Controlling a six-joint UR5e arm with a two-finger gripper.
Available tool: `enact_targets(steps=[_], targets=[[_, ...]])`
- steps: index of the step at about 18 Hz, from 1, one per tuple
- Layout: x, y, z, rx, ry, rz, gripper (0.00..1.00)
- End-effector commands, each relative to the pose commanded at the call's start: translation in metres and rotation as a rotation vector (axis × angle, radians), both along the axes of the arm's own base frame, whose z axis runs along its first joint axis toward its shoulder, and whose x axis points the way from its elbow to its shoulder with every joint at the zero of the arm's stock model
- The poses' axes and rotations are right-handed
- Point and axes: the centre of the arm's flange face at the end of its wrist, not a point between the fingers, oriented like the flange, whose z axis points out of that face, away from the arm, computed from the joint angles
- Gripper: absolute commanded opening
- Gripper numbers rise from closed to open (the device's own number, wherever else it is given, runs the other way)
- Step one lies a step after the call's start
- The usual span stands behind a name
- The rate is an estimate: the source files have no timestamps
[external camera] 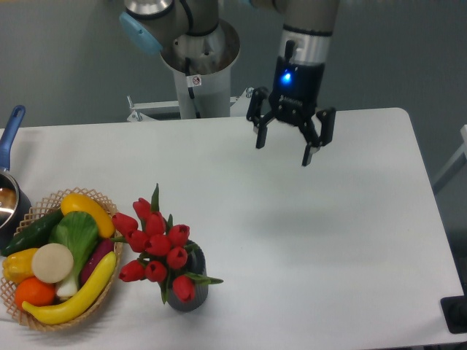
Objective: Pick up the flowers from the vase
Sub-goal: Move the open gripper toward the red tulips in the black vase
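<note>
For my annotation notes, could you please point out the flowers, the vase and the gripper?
flowers point(156, 246): fixed camera, a central red tulip head.
vase point(191, 295): fixed camera, lower ribbed wall.
gripper point(284, 151): fixed camera, gap between the spread fingertips.

The flowers point(159, 248) are standing in the vase point(191, 292), which is sitting near the front edge of the table point(350, 255), toward its left side. A basket point(55, 321) is sitting just left of the vase, by the front left corner. A pot point(9, 200) is sitting behind the basket at the left edge. The gripper point(284, 149) is hanging over the back part of the table, well apart from the flowers.
</note>
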Motion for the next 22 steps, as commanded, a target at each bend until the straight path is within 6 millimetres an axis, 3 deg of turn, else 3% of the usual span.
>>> enact_targets(steps=[10, 15, 17, 19, 22], targets=[[0.004, 0.034, -0.031, 0.212, -0.260, -0.061, 1.00], [0.006, 0.051, -0.049, 0.256, -0.309, -0.102, 1.00], [0.006, 0.067, -0.061, 0.253, -0.313, -0.127, 1.00], [0.005, 0.080, -0.064, 0.257, -0.302, -0.147, 1.00], [0.007, 0.084, -0.064, 0.257, -0.298, -0.155, 1.00]])
